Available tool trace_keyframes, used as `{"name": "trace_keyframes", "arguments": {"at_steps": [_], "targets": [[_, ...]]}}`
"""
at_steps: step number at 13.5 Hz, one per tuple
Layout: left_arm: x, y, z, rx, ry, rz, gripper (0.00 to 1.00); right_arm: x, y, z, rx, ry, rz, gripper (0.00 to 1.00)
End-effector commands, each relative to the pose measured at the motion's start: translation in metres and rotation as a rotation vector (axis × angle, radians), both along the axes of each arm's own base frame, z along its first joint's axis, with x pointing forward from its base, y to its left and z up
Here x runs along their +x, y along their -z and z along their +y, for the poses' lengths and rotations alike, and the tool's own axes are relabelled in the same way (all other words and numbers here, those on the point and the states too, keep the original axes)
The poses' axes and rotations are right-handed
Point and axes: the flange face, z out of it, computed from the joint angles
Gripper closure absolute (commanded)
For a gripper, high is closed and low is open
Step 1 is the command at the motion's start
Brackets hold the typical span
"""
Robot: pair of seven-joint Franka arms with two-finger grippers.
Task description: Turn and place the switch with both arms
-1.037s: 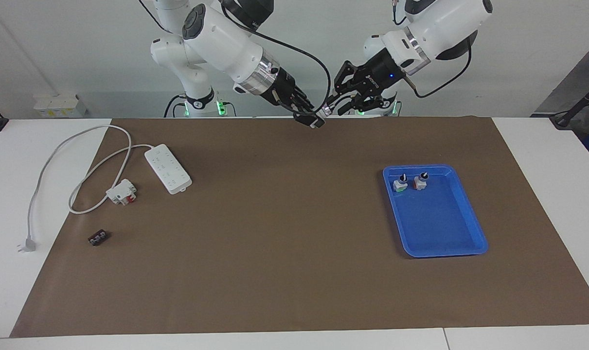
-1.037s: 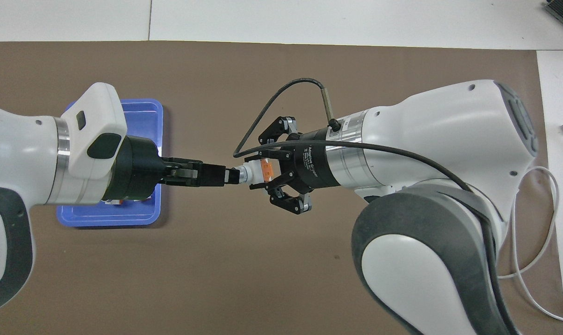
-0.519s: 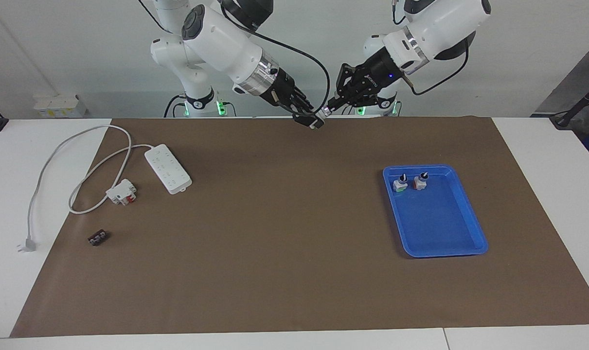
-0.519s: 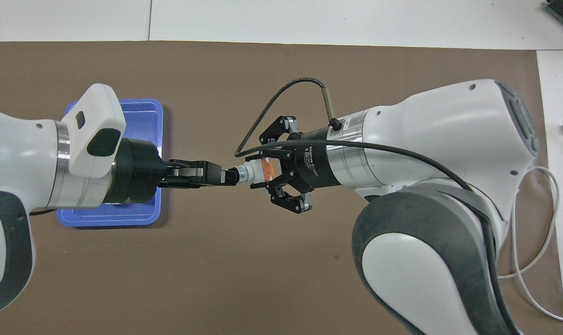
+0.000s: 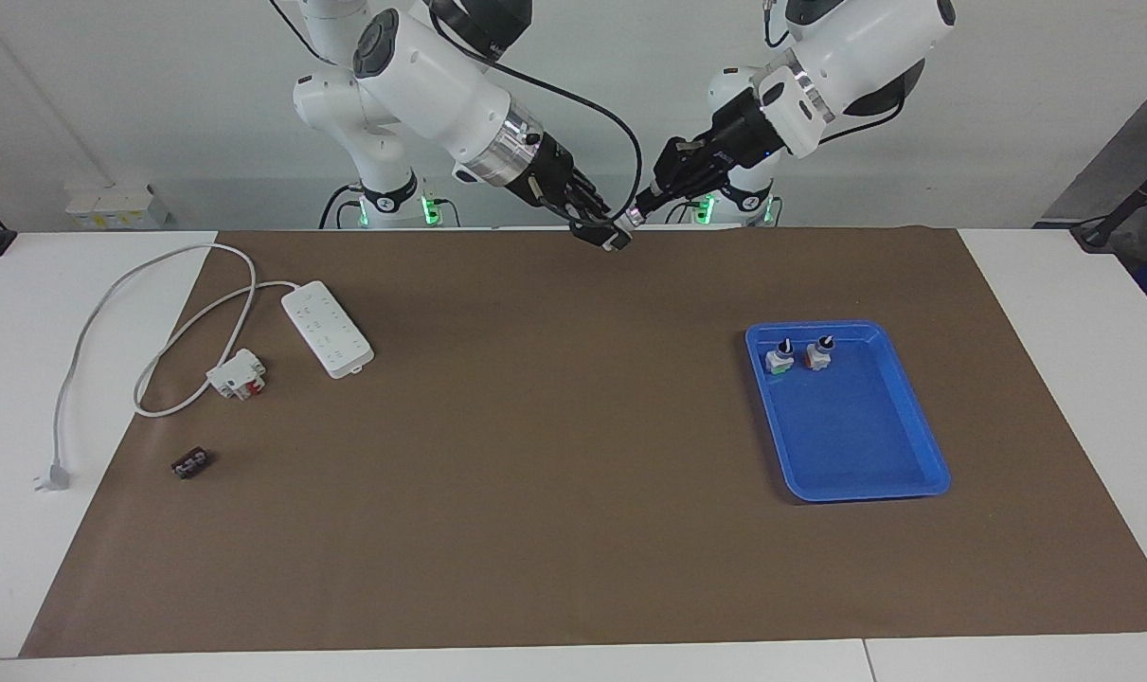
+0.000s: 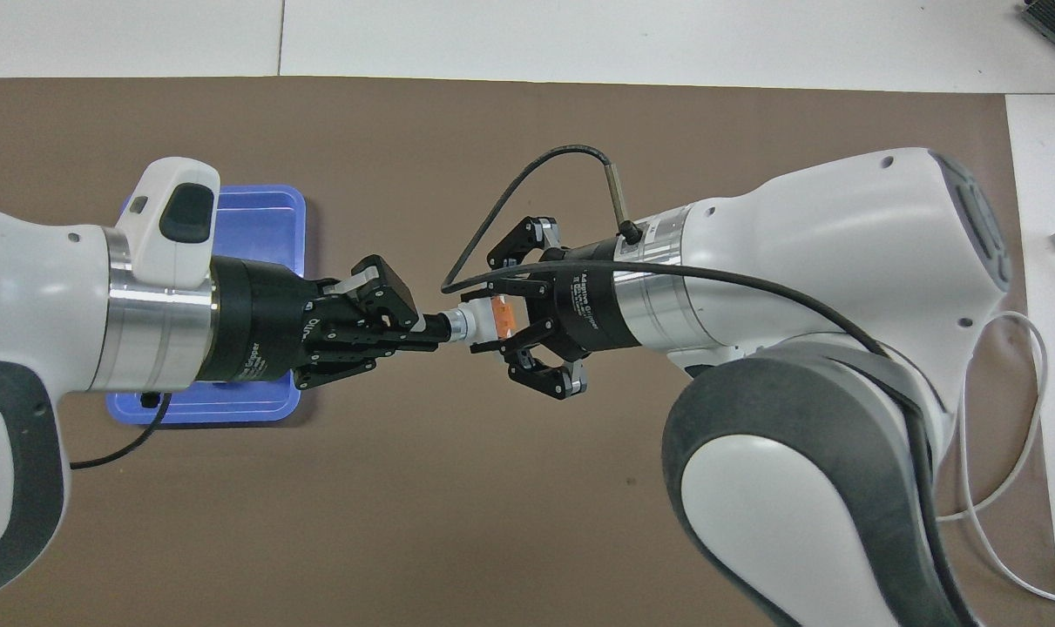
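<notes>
The left wrist had been rolled while the knob of the switch (image 6: 479, 320) was pinched.

Compared with one second earlier, the left gripper (image 6: 429, 329) was seen turned about its own axis, so the turning step was judged under way and the placing not yet done. The switch was held in the air over the middle of the brown mat; the right gripper (image 6: 490, 323) was clenched on its body, and the left gripper's jaws were nearly closed on the black knob.

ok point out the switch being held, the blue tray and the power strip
switch (image 6: 482, 320): overhead view, white body.
blue tray (image 5: 900, 483): facing view, rim.
power strip (image 5: 327, 329): facing view, top face.
</notes>
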Motion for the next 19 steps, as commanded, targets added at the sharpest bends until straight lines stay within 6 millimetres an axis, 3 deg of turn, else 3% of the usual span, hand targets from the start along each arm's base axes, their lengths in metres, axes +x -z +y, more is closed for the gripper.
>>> {"name": "trace_keyframes", "arguments": {"at_steps": [1, 6, 10, 19], "targets": [[-0.011, -0.006, -0.017, -0.019, -0.193, 0.177, 1.00, -0.001, -0.003, 0.005, 0.011, 0.016, 0.002, 1.00], [-0.004, -0.008, -0.015, -0.050, -0.550, 0.473, 1.00, -0.001, -0.003, 0.005, 0.011, 0.016, 0.002, 1.00], [0.013, -0.010, -0.009, -0.146, -0.832, 0.612, 1.00, -0.001, -0.002, 0.005, 0.011, 0.015, 0.003, 1.00], [0.018, -0.008, -0.004, -0.166, -0.893, 0.646, 1.00, -0.001, -0.002, 0.005, 0.010, 0.016, 0.004, 1.00]]}}
